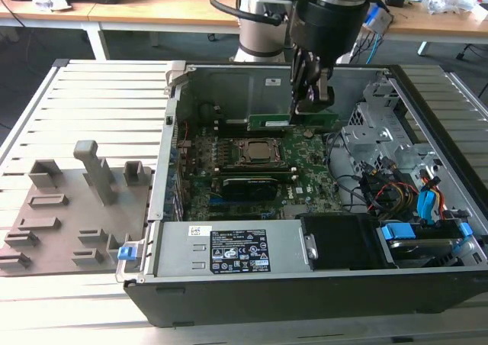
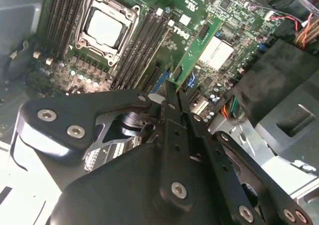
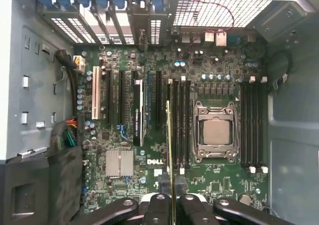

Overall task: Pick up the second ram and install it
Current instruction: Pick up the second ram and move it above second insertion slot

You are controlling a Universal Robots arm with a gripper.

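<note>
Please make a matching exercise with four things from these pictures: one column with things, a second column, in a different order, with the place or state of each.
Things:
1. ram stick
2. CPU socket
3. gripper
4. grey tray

Places or states:
A. outside the case, at the exterior view's left
B. shut on a thin green board
C. held above the motherboard
D. on the motherboard, between banks of memory slots

Pairs: 1-C, 2-D, 3-B, 4-A

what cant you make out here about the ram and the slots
- Held end of the second ram: second wrist view, hidden between the end effector fingers.
- Which slot sits under the stick: first wrist view, it shows edge-on.
- Rear slots: exterior view, the held stick partly covers them.
</note>
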